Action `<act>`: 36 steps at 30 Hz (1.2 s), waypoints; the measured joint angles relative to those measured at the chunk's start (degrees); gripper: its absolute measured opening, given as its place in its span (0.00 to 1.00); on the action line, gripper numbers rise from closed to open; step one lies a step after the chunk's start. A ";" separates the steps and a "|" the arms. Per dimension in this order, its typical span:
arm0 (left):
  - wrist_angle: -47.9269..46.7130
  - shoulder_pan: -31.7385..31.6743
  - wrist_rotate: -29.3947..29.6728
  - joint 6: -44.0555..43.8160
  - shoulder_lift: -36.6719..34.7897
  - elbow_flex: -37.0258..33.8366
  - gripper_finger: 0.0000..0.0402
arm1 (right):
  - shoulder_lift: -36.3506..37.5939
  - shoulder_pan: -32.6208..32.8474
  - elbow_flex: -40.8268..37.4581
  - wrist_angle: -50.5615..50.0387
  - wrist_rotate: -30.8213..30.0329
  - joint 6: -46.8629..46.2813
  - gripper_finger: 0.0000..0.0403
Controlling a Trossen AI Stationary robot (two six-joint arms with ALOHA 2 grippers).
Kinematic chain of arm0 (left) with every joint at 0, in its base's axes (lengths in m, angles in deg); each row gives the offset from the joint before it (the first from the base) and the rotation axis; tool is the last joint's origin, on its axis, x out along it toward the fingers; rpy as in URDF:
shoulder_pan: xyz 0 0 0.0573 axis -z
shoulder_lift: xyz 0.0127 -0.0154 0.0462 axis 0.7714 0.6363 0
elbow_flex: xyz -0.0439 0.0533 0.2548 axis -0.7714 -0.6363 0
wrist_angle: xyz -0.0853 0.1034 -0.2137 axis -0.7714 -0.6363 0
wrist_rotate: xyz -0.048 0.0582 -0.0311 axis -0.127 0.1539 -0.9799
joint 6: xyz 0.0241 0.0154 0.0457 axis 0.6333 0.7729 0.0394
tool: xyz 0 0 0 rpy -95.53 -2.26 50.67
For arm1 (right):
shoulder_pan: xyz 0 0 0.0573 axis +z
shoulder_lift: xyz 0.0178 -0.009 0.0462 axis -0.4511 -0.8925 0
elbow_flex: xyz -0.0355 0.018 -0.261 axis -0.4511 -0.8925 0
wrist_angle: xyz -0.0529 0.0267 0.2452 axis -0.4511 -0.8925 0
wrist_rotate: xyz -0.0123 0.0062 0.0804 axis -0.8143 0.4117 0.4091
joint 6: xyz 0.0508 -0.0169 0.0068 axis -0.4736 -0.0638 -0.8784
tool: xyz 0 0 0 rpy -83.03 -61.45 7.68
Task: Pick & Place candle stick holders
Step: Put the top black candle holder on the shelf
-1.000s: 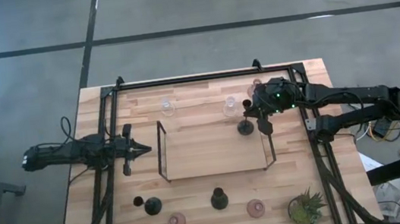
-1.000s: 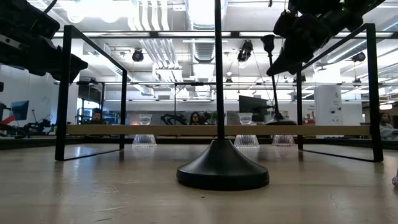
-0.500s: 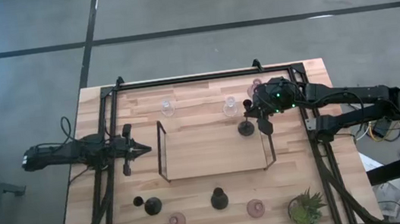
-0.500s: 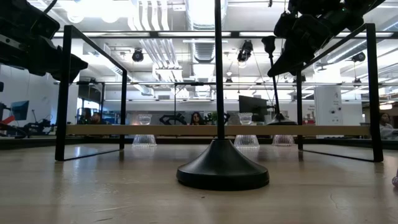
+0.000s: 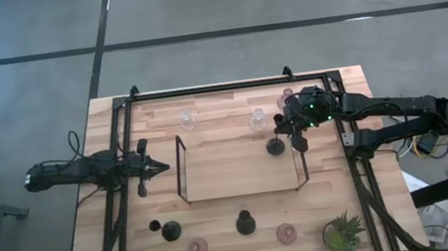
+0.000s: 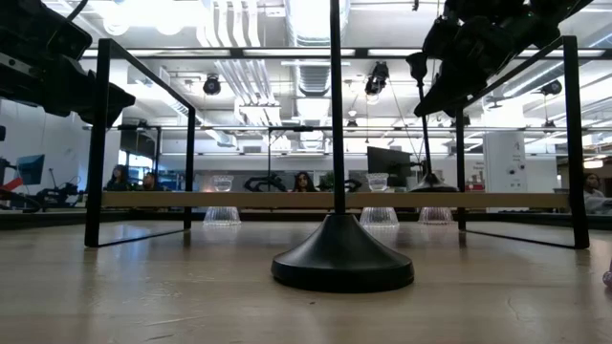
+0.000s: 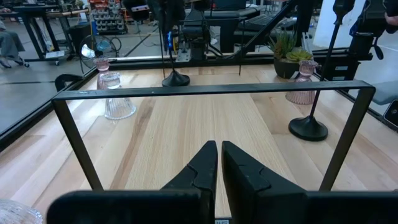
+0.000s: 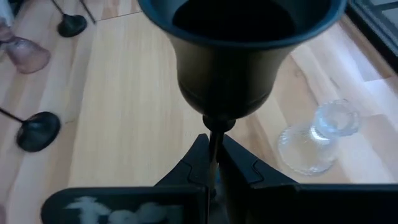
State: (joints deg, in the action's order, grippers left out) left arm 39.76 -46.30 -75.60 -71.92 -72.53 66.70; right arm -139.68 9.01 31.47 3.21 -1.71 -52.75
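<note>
Holders: three black [image 5: 245, 222], three pink [image 5: 286, 233], two clear [image 5: 187, 120].

Left wrist view: closed fingers before a black wire frame on the wooden table

The left gripper [image 7: 218, 155] points, fingers pressed together, across the table [image 7: 186, 124] under the black frame's top bar [image 7: 211, 89]. Beyond it stand a clear glass holder [image 7: 117, 96] with a pink glass holder [image 7: 102, 64] behind, two black stemmed holders [image 7: 309, 124] [image 7: 176, 78], another pink holder [image 7: 303, 84] and a green potted plant [image 7: 287, 56]. Another clear glass piece [image 7: 15, 211] shows at the corner.
</note>
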 joint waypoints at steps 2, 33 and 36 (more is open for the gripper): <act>0.00 0.01 -0.01 0.01 0.00 0.00 0.07 | 0.16 0.04 0.00 -0.31 0.56 0.02 0.03; 0.00 0.00 -0.01 0.01 0.00 0.00 0.07 | 0.13 0.04 -0.02 -0.01 0.46 1.00 0.46; 0.00 0.01 -0.01 0.01 0.00 0.01 0.07 | 0.13 0.04 -0.02 0.03 0.40 0.93 0.54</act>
State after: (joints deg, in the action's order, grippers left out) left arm 39.76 -46.29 -75.61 -71.91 -72.53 66.71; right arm -139.55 9.06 31.45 3.24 -1.31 -51.82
